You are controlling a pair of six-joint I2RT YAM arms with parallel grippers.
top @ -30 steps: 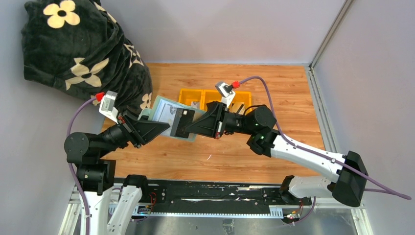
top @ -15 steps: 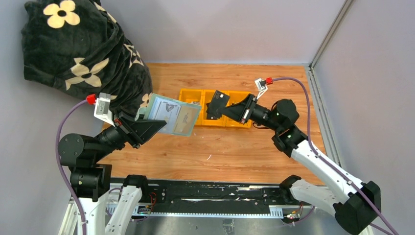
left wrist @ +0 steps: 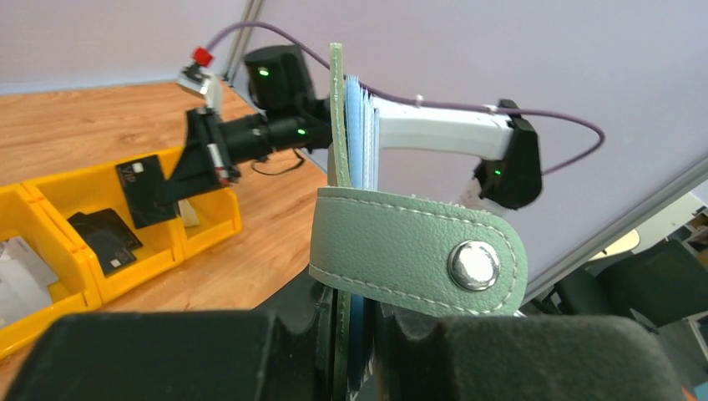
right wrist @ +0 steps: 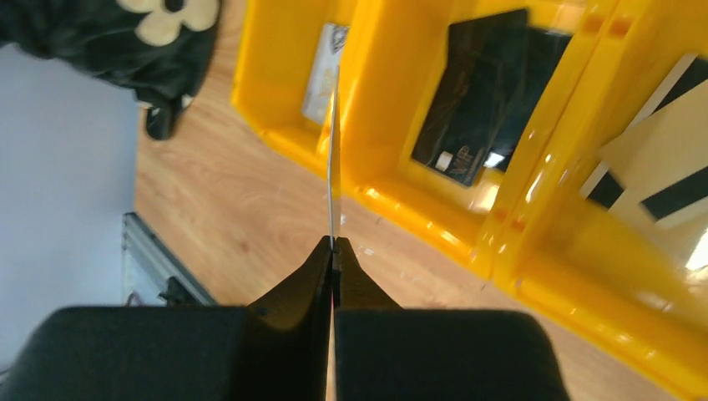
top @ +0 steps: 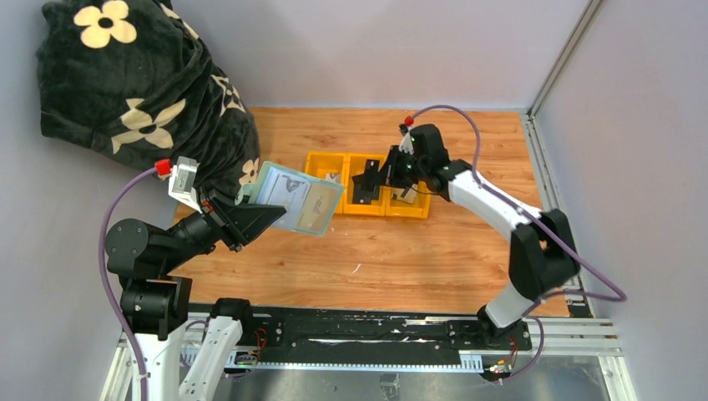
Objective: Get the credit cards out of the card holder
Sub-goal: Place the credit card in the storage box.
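My left gripper (top: 275, 215) is shut on the sage green card holder (top: 298, 198) and holds it open in the air, light blue leaves showing. In the left wrist view its snap strap (left wrist: 417, 259) hangs over my left gripper (left wrist: 355, 322). My right gripper (top: 381, 177) is shut on a black credit card (top: 365, 181) above the yellow tray's middle compartment. The right wrist view shows that card edge-on (right wrist: 331, 150) in the shut right gripper (right wrist: 332, 249). Black cards (right wrist: 484, 109) lie in the middle compartment, a pale striped card (right wrist: 659, 175) lies in the right one, and a white card (right wrist: 321, 75) in the left.
The yellow three-compartment tray (top: 419, 210) stands at the table's middle back. A big black cushion with cream flowers (top: 142, 83) fills the back left, close behind my left arm. Grey walls close the back and right sides.
My right gripper has pulled a black card away from the card holder and carried it right and back, over the yellow tray. My left gripper holds the holder almost in place.
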